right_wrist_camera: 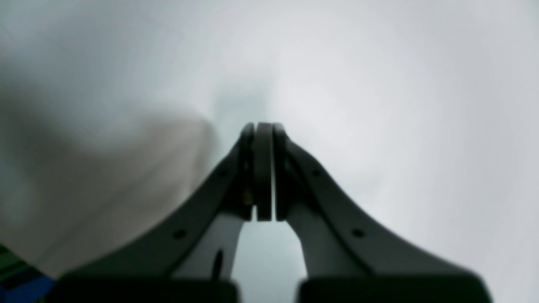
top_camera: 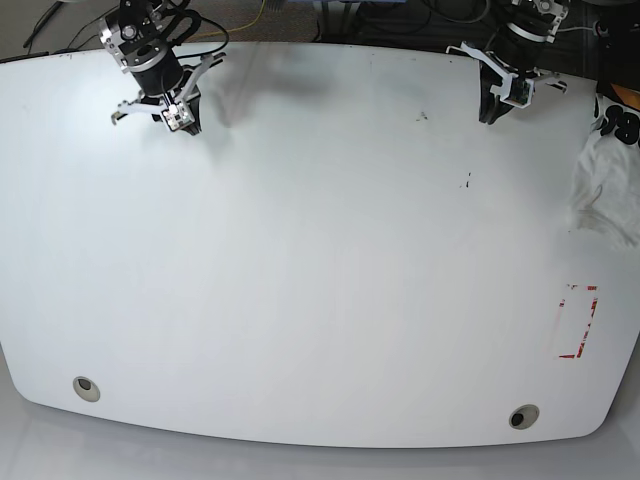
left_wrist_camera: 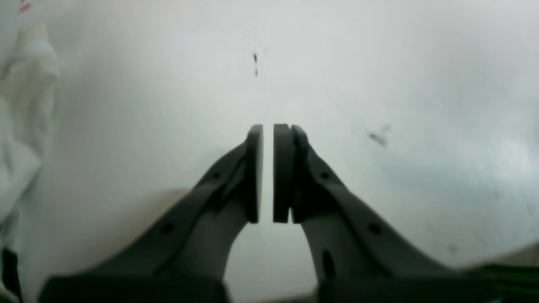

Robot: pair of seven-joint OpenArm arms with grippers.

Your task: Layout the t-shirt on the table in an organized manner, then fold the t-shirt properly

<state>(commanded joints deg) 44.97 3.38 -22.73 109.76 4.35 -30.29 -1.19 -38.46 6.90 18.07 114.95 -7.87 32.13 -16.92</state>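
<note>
**Shirt bunched at the worktop edge, both arms parked at the far side**

The shirt (top_camera: 608, 185) lies crumpled at the right edge of the worktop (top_camera: 320, 260) in the base view, partly running out of the picture. It is not spread out. A bit of black print and a small orange patch show on its upper part. In the left wrist view the shirt (left_wrist_camera: 25, 113) appears as a wrinkled off-white mass along the left border, well apart from the jaws.

The left gripper (top_camera: 497, 108) is at the far right of the worktop in the base view, near the shirt but not touching it. In its wrist view the left gripper (left_wrist_camera: 268, 172) has its jaws almost together, with only a thin slit of white between the pads, and nothing is held in them. They hang over bare worktop with a few dark specks.

The right gripper (top_camera: 183, 118) is at the far left corner, far from the shirt. In its wrist view the right gripper (right_wrist_camera: 264, 172) has its jaws clenched, pad against pad, with nothing between them. That view is very blurred.

A red tape rectangle (top_camera: 578, 321) is marked near the right edge, on the near side of the shirt and apart from it. Two round grommet holes, one on the left (top_camera: 86, 388) and one on the right (top_camera: 521, 417), sit along the near edge.
</note>
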